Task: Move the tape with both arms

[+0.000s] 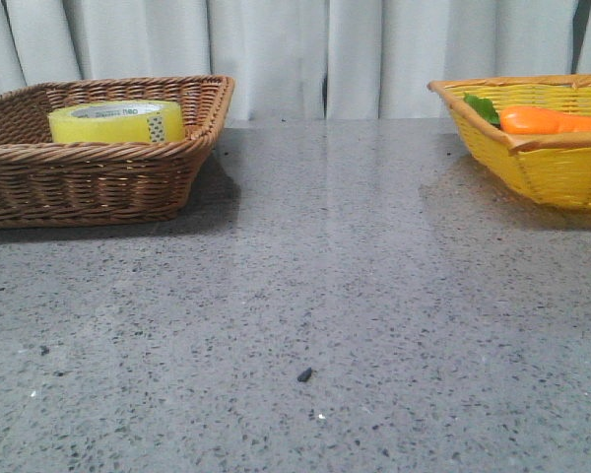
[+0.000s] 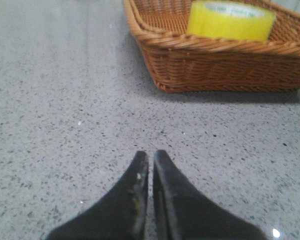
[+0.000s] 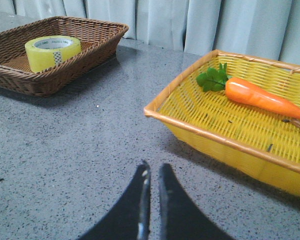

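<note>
The tape (image 1: 116, 122), a wide yellow roll with a white printed core, lies flat in the brown wicker basket (image 1: 98, 187) at the far left. It also shows in the left wrist view (image 2: 231, 20) and the right wrist view (image 3: 52, 52). My left gripper (image 2: 151, 156) is shut and empty, low over bare table short of the brown basket (image 2: 215, 65). My right gripper (image 3: 153, 168) is shut and empty over the table, beside the yellow basket (image 3: 215, 142). Neither gripper shows in the front view.
The yellow basket (image 1: 552, 163) at the far right holds an orange carrot (image 1: 547, 120) with green leaves; the carrot also shows in the right wrist view (image 3: 260, 96). A small dark speck (image 1: 304, 374) lies on the grey speckled table. White curtains hang behind.
</note>
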`<action>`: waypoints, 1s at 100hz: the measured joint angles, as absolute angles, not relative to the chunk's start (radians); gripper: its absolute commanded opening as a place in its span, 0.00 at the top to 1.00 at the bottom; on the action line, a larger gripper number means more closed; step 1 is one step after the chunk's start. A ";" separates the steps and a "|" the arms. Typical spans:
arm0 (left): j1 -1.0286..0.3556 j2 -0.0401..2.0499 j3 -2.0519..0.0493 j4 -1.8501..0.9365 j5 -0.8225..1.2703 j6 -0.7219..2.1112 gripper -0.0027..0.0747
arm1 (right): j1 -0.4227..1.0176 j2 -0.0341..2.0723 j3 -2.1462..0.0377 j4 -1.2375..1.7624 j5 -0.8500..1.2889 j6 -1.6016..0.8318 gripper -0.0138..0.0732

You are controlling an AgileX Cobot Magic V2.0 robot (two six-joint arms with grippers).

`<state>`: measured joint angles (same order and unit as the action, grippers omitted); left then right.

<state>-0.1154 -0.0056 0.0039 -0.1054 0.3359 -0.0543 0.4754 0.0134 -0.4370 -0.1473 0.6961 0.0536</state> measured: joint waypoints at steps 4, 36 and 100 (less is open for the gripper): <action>-0.115 -0.006 0.004 -0.109 0.338 -0.054 0.99 | 0.475 0.013 -0.437 -0.147 0.696 0.054 0.89; -0.115 -0.006 0.002 -0.113 0.341 -0.054 0.99 | 0.475 0.013 -0.437 -0.147 0.696 0.052 0.89; -0.115 -0.006 0.002 -0.113 0.342 -0.054 0.99 | 0.449 0.005 -0.413 -0.159 0.692 0.052 0.89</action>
<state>-0.1154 -0.0056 0.0021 -0.1131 0.3422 -0.0543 0.4488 0.0054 -0.4132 -0.1592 0.6918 0.0518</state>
